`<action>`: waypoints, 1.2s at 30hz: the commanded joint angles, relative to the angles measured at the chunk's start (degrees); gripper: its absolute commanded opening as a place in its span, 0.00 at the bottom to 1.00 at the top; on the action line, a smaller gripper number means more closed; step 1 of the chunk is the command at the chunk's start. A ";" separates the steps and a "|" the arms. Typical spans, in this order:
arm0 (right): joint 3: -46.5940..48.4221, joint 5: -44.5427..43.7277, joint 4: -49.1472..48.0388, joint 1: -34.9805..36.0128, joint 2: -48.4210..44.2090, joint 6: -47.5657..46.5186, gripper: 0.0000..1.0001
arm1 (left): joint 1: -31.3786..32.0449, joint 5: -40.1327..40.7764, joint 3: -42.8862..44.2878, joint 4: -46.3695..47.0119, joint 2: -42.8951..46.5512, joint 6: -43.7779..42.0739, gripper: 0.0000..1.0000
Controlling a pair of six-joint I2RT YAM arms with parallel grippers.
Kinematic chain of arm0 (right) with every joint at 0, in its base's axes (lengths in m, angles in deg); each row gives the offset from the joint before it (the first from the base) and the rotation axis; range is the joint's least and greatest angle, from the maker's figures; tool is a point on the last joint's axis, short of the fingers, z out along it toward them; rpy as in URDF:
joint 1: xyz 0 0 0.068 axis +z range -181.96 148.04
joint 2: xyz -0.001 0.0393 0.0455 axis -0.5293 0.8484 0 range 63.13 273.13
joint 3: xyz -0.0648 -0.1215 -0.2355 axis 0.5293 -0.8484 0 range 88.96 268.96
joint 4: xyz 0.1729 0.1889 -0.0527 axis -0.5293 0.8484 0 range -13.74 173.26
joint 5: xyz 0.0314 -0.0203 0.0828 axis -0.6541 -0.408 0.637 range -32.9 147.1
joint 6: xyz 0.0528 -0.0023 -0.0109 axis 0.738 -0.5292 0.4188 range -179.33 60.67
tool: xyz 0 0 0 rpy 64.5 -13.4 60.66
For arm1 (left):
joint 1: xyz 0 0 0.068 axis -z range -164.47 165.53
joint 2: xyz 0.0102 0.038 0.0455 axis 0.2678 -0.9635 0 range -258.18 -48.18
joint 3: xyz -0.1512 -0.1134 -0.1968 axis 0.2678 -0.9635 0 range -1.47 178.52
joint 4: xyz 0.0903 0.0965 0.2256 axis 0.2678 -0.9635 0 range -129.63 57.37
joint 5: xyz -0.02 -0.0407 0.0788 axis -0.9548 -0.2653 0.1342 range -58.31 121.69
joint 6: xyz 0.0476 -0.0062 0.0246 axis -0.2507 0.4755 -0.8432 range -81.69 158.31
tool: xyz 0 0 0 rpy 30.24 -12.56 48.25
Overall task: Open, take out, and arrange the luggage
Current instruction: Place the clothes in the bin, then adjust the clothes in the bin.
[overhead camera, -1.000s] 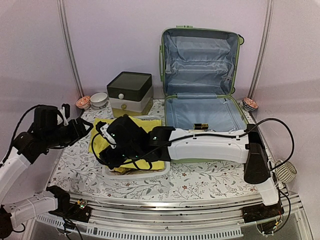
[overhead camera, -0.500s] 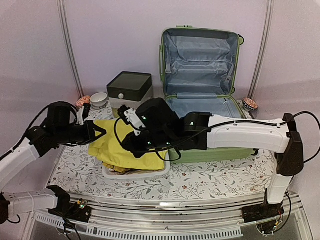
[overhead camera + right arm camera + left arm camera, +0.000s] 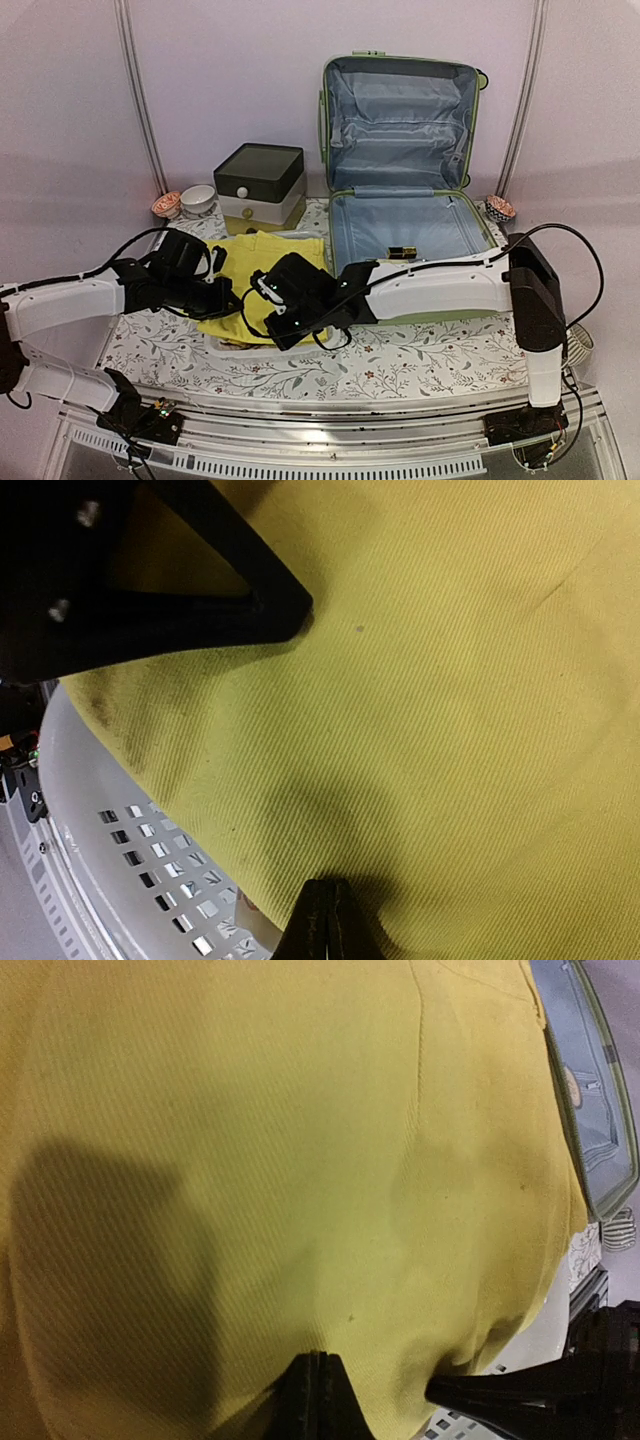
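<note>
Here the luggage (image 3: 400, 120) stands open at the back right of the table (image 3: 420, 365). Its lid is upright against the wall, and its lower half lies flat and shows the pale blue lining. A small dark object (image 3: 402, 251) lies in the lower half, near its front edge.

To the left of the luggage there is a white mesh basket (image 3: 130, 850), and a yellow cloth (image 3: 250, 262) is spread over it and covers most of it. Both arms reach to this cloth from opposite sides and meet over the front part of the basket.

The left gripper (image 3: 312, 1385) has its fingers pressed together, with a fold of the yellow cloth pinched at the tips. The right gripper (image 3: 325, 912) is closed in the same way on the cloth, near the basket rim. The two grippers are just beside each other.

Behind the basket stands a drawer box (image 3: 260, 185) with a dark lid, and a small white bowl (image 3: 198, 197) is to its left.
</note>
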 commanded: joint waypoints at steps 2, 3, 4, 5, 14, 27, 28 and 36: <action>-0.69 1.20 1.59 -1.00 1.45 1.70 0.02 | 0.91 3.48 -4.31 0.10 -2.38 0.88 0.00; -0.70 0.80 1.71 -1.00 0.80 1.57 0.02 | 0.92 3.51 -3.77 -0.34 -1.98 0.69 0.00; -0.70 0.42 1.78 -0.96 0.18 1.38 0.02 | 1.00 3.75 -2.89 -0.94 -1.40 0.43 0.00; -0.61 0.05 1.82 -0.98 -0.57 1.15 0.02 | 1.09 3.82 -1.90 -1.70 -0.66 0.08 0.00; 1.62 -2.48 4.27 -3.88 -7.05 -2.30 0.03 | 1.32 7.00 9.29 -7.82 3.51 -3.28 0.00; 8.93 -3.19 4.76 -14.21 -0.31 -3.91 0.03 | 0.52 18.84 18.78 -8.74 -13.56 -4.77 0.00; 10.11 -3.65 5.00 -14.62 1.29 -3.65 0.03 | 0.35 18.89 18.71 -8.02 -15.03 -4.72 0.00; 15.07 -6.31 7.18 -15.15 11.38 -1.31 0.02 | 0.57 19.47 17.19 -2.66 -26.56 -3.92 0.00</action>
